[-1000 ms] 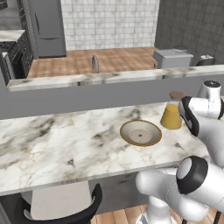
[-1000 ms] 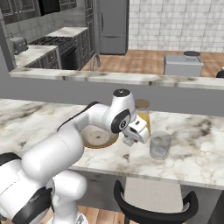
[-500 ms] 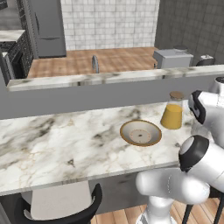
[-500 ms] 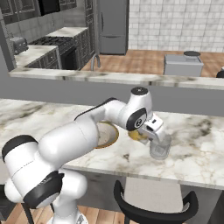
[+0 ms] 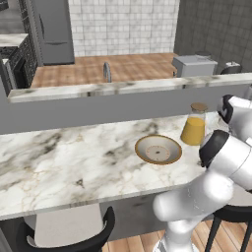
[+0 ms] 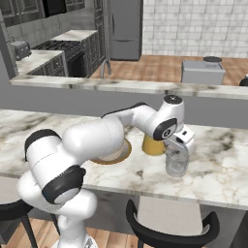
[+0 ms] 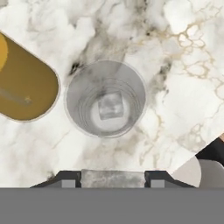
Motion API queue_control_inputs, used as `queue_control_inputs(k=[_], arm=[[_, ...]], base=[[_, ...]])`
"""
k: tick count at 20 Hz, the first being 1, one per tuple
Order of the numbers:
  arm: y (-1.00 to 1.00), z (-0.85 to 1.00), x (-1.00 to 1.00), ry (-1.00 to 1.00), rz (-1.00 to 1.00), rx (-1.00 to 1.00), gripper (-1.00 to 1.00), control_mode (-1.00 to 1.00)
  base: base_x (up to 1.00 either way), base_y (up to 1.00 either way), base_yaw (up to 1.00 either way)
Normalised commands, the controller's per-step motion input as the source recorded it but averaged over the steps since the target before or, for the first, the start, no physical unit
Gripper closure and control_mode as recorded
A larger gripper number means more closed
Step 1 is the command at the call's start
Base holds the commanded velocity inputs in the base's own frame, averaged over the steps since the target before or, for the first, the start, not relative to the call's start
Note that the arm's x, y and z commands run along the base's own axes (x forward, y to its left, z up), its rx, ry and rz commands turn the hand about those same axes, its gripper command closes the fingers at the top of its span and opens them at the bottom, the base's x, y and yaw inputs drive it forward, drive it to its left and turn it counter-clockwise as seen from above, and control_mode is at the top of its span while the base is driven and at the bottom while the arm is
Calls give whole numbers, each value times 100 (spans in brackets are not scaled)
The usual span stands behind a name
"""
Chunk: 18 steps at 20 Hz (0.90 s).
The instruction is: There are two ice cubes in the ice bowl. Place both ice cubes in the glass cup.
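Note:
The glass cup (image 7: 105,98) stands on the marble counter straight below my hand, and one ice cube (image 7: 110,105) lies on its bottom. My gripper (image 7: 113,180) is shut on the other ice cube (image 7: 113,176), a pale grey block between the two dark fingertips. In the right base view the gripper (image 6: 178,147) hangs just over the cup (image 6: 177,163). The ice bowl (image 5: 158,149), tan-rimmed and pale inside, sits left of the cup and looks bare; my arm partly hides the bowl (image 6: 115,155) in the right base view.
An orange juice jar (image 5: 194,129) with a cork lid stands right beside the cup, also the jar (image 7: 24,85) (image 6: 153,145). A raised ledge (image 5: 123,89) runs behind the counter. A dark stool (image 6: 169,227) stands below the counter's front edge.
The arm has swung right, away from the bowl, bringing the shut gripper from beside the juice jar to directly over the glass cup.

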Motion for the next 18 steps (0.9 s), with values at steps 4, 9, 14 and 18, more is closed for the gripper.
queue_control_inputs(k=[4, 9, 14, 18], arm=[[-26, 0, 34, 0, 0, 7, 100, -100], [-21, -7, 34, 3, 0, 1, 100, -100], [-16, -28, 35, 7, 0, 0, 100, -100], [-17, -38, 33, 7, 0, 0, 100, -100]], base=[[0, 0, 0], [0, 0, 0], [0, 0, 0], [0, 0, 0]])
